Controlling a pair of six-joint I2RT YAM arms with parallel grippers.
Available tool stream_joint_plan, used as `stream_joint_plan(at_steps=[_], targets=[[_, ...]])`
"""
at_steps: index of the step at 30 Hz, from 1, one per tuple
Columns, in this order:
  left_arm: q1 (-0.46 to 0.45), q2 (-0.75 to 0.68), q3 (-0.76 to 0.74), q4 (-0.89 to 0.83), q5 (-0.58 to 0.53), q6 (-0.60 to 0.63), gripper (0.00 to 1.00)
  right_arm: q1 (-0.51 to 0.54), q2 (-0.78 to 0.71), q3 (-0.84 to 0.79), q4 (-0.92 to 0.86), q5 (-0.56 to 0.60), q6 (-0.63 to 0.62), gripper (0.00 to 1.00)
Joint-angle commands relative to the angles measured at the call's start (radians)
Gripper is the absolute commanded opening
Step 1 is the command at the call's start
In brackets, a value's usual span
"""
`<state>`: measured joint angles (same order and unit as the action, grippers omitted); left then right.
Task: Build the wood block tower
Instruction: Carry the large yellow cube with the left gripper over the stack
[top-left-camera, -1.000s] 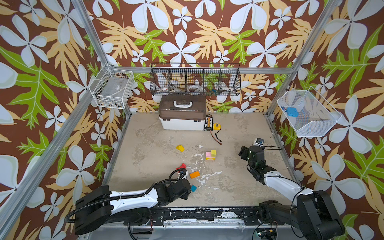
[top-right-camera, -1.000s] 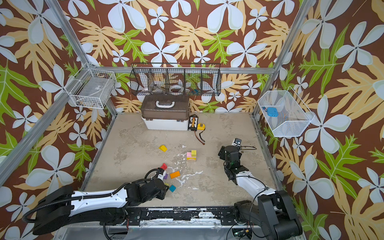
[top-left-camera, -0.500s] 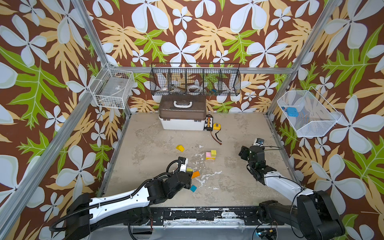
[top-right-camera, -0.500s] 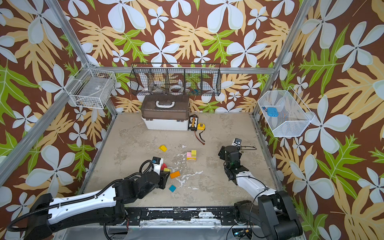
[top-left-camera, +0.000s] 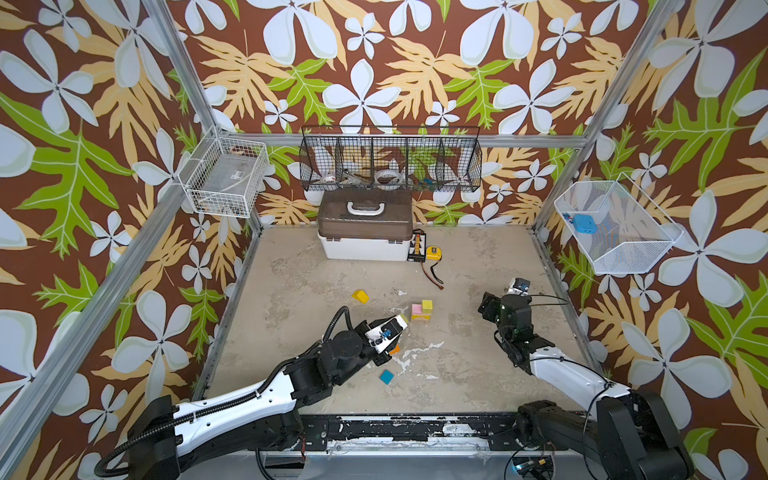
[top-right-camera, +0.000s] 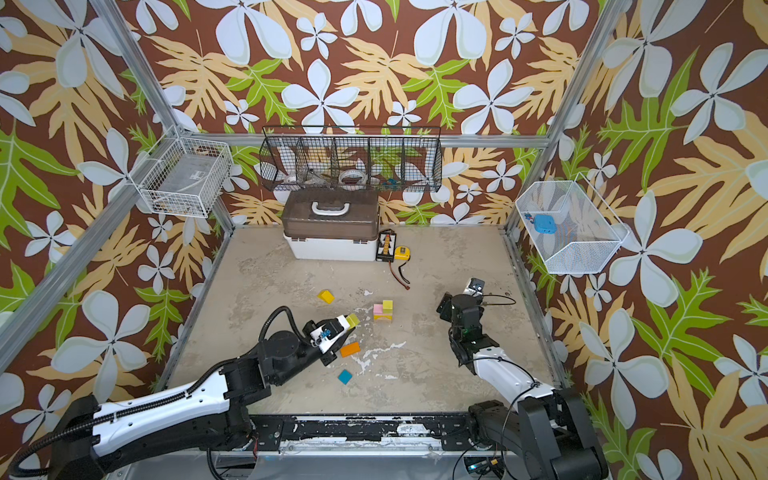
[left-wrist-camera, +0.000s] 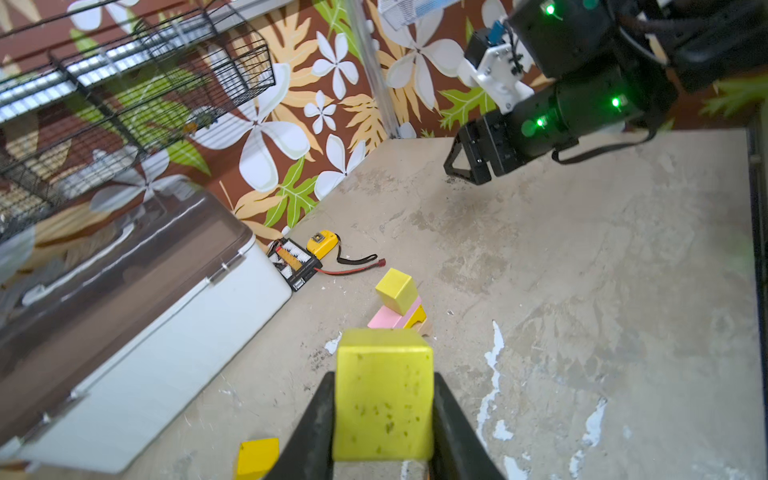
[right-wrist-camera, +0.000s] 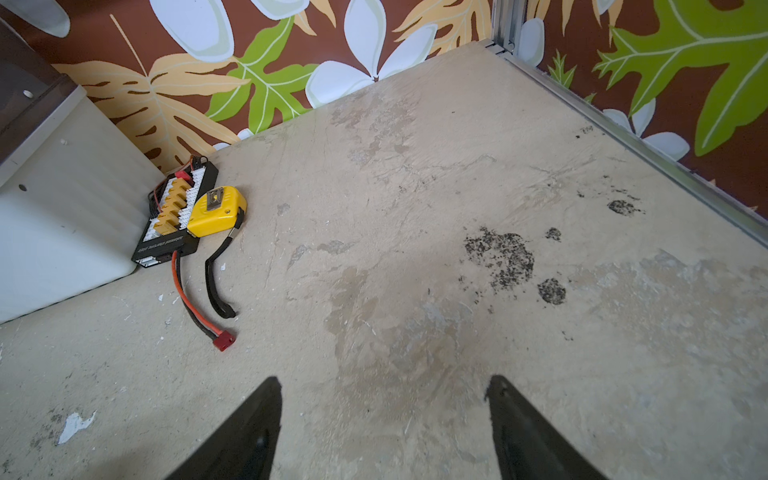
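My left gripper is shut on a yellow-green cube and holds it above the table, a short way from the tower. The tower is low: a pink block and a yellow-green cube on a yellow base. In both top views the held cube hangs left of the tower. Loose blocks lie about: a yellow wedge, an orange one and a teal one. My right gripper is open and empty over bare table at the right.
A brown-lidded white box stands at the back, with a black charger board, a yellow tape measure and a red-tipped cable beside it. Wire baskets hang on the walls. Metal frame rails edge the table.
My left arm has swung forward and to the right with the yellow-green cube, nearer the tower. The right arm has not moved.
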<state>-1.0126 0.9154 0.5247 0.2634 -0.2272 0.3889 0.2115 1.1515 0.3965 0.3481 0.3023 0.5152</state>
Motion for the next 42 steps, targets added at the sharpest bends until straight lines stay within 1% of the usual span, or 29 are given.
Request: stream_joint_plan(at_steps=[1,2,4,8,10,13,15,16,18,20,23,25,26,31,33,34,37,42], targets=[[0.101,0.031,0.039,0.025,0.215,0.157,0.0,0.002,0.002,0.004,0.024,-0.003,-0.012,0.78],[0.137,0.046,0.043,0.027,0.261,0.173,0.0,0.002,0.001,0.002,0.027,-0.006,-0.013,0.78],[0.169,0.083,0.062,0.019,0.315,0.212,0.0,0.002,-0.005,-0.003,0.033,-0.008,-0.015,0.78],[0.182,0.19,0.131,-0.047,0.384,0.306,0.0,0.002,-0.009,-0.005,0.037,-0.008,-0.016,0.78],[0.183,0.245,0.157,-0.053,0.401,0.329,0.0,0.002,-0.004,-0.001,0.036,-0.009,-0.017,0.78],[0.225,0.332,0.191,-0.048,0.497,0.327,0.0,0.002,0.001,0.002,0.035,-0.011,-0.018,0.78],[0.273,0.408,0.264,-0.119,0.563,0.302,0.0,0.002,0.001,0.001,0.035,-0.013,-0.021,0.78],[0.283,0.44,0.297,-0.152,0.566,0.298,0.0,0.002,0.001,0.002,0.037,-0.015,-0.022,0.78],[0.286,0.494,0.356,-0.246,0.572,0.314,0.0,0.001,-0.001,0.0,0.038,-0.02,-0.024,0.78],[0.286,0.524,0.412,-0.333,0.613,0.344,0.0,0.002,0.0,0.001,0.042,-0.027,-0.027,0.78],[0.287,0.513,0.42,-0.343,0.625,0.357,0.0,0.002,0.002,-0.001,0.045,-0.035,-0.03,0.78],[0.294,0.517,0.429,-0.379,0.644,0.383,0.0,0.002,0.002,-0.001,0.045,-0.04,-0.03,0.78],[0.295,0.527,0.444,-0.404,0.636,0.391,0.0,0.002,0.002,-0.001,0.046,-0.043,-0.03,0.78],[0.296,0.628,0.538,-0.517,0.609,0.416,0.0,0.002,-0.002,-0.005,0.047,-0.047,-0.03,0.78],[0.296,0.653,0.553,-0.523,0.552,0.429,0.0,0.003,-0.007,-0.009,0.049,-0.049,-0.031,0.78],[0.297,0.662,0.557,-0.522,0.54,0.438,0.0,0.002,-0.011,-0.012,0.053,-0.051,-0.032,0.78],[0.299,0.714,0.612,-0.578,0.559,0.483,0.0,0.002,-0.021,-0.019,0.058,-0.052,-0.032,0.79],[0.306,0.805,0.72,-0.666,0.539,0.55,0.0,0.003,-0.021,-0.019,0.06,-0.051,-0.032,0.79]])
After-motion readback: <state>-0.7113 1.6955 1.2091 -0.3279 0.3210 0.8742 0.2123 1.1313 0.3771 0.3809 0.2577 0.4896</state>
